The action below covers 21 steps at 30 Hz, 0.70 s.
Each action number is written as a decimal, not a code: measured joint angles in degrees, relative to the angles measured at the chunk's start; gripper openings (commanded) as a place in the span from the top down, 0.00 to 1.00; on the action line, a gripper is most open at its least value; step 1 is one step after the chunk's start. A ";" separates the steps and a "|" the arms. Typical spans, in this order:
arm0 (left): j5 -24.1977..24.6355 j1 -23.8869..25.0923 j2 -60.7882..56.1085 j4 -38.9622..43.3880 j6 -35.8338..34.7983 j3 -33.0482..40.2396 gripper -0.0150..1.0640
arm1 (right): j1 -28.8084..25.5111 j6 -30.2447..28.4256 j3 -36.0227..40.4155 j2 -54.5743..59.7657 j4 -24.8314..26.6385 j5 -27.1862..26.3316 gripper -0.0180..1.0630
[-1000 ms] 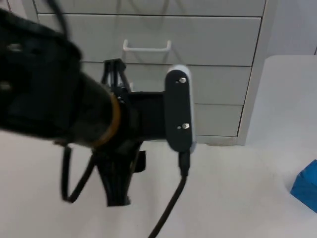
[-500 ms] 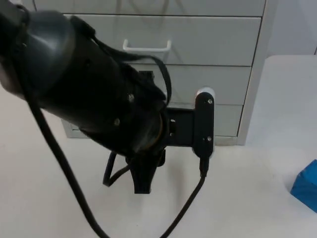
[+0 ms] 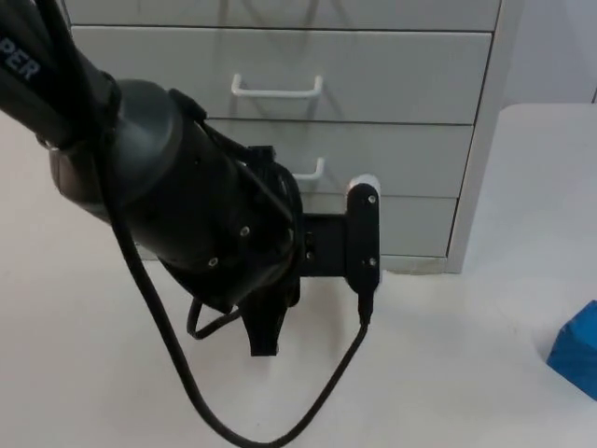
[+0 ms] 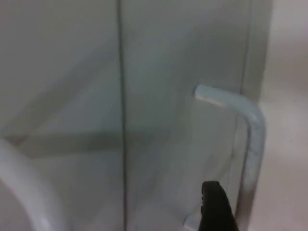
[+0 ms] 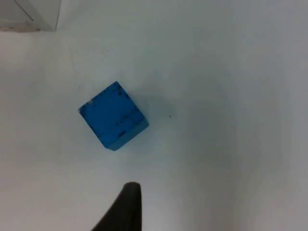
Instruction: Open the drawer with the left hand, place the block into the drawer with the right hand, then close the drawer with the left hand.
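The white table (image 3: 448, 383) takes up the lower half of the top view, and the blue block (image 3: 575, 351) sits on it at the lower right edge of the frame, cut off by the border and well apart from the cabinet. In the right wrist view the block (image 5: 113, 115) lies flat on the table, turned cornerwise, with the right gripper (image 5: 123, 208) hovering near it but not touching it; whether that claw is open or closed cannot be told, and it has hold of nothing. A corner of the cabinet base (image 5: 30, 14) shows beyond the block. In the top view, the left arm (image 3: 187, 215) reaches down from the upper left and covers the left and middle of the frame, low in front of the cabinet. The left wrist view shows the left gripper (image 4: 216, 208) just beside the bent white handle (image 4: 252, 144) of a drawer front, close to it but with no clear contact; how far open this claw is cannot be told, and no grasp on the handle can be seen. Farthest back, across the top of the frame, stands the grey cabinet (image 3: 485, 140) with its stacked fronts lying flush; the drawer (image 3: 410, 159) carries the lowest handle (image 3: 312, 172), hidden by the arm, and above it are two more handles (image 3: 277, 90).
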 measured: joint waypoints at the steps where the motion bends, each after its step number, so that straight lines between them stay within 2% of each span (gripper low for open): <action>1: -0.25 0.45 0.59 0.00 -0.14 -0.51 0.57 | 0.00 0.00 0.00 0.00 0.00 0.00 0.01; 5: -0.01 0.84 1.69 0.46 -0.29 -1.04 0.64 | 0.00 0.00 0.00 0.00 0.00 -0.21 0.01; 6: 0.29 0.84 1.83 0.61 -0.29 -1.34 0.70 | 0.00 0.00 0.00 0.00 0.00 -0.21 0.01; 8: 0.72 0.84 1.98 0.85 -0.29 -1.41 0.94 | 0.00 0.00 0.00 0.00 0.00 -0.34 0.01; 9: 0.84 0.84 2.07 1.32 -0.29 -1.70 0.94 | 0.00 0.00 0.00 0.00 0.00 -0.34 0.01; 10: 1.19 0.84 2.07 1.68 -0.29 -1.84 0.99 | 0.00 0.00 0.00 0.00 0.00 -0.34 0.01; 15: 2.87 -0.76 2.07 2.35 0.90 -0.66 0.99 | 0.00 0.00 0.00 0.08 0.00 -0.56 0.01; 19: 4.21 -3.67 0.16 0.87 0.90 3.64 0.99 | 0.00 0.00 0.00 0.08 0.00 -0.65 0.01; 21: 3.39 -6.32 -1.93 -0.84 0.52 7.60 0.99 | 0.00 0.00 0.00 0.08 0.00 -0.65 0.01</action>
